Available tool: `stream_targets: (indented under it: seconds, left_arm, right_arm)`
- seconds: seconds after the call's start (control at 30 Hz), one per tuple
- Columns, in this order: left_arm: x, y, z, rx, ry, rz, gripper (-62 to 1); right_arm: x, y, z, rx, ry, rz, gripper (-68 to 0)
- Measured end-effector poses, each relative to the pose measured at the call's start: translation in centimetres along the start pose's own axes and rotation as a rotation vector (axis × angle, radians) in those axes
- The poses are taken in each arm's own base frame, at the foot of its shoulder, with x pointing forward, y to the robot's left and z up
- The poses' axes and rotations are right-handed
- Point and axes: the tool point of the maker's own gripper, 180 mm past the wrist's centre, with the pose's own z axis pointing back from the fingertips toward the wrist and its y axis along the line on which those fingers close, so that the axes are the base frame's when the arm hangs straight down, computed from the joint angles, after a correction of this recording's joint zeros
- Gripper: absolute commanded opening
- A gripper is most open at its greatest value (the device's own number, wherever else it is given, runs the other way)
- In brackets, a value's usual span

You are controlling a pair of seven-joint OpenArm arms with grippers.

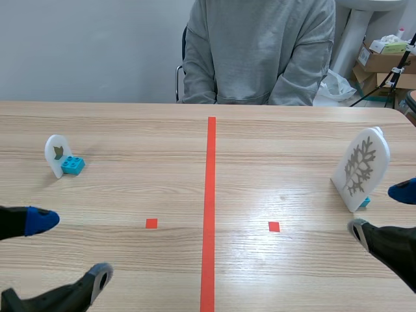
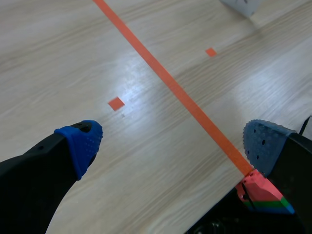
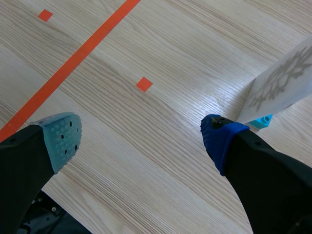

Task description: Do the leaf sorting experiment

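A small white card with a single-leaf picture (image 1: 56, 153) stands upright in a blue brick (image 1: 73, 166) at the left of the table. At the right stands a larger white card with a branching-leaf picture (image 1: 361, 168) (image 3: 282, 80), on a blue brick (image 3: 259, 122). My left gripper (image 1: 67, 250) (image 2: 173, 144) is open low at the near left, nothing between its fingers. My right gripper (image 1: 383, 211) (image 3: 141, 131) is open at the near right, just in front of the large card. No loose leaf shows.
An orange-red tape line (image 1: 210, 208) splits the table down the middle, with a small square mark (image 1: 151, 223) on the left half and another (image 1: 273, 226) on the right. A person in a grey sweatshirt (image 1: 259, 52) sits across the table. Boxes (image 1: 383, 62) stand beyond the far right corner.
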Motion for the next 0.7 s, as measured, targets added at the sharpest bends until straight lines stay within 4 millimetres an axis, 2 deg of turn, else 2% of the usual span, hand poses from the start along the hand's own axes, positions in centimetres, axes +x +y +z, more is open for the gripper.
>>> stream_targets:
  seconds: [0.17,0.7]
  left_arm:
    - [-0.42,-0.47,0.28,-0.011,0.006,0.091,0.8]
    - [-0.24,-0.40,0.21,-0.012,-0.002,0.109,0.8]
  right_arm:
    - [0.24,0.11,0.00,0.007,-0.013,-0.014,-17.4]
    - [-0.41,0.14,0.00,0.008,0.022,-0.016,-17.4]
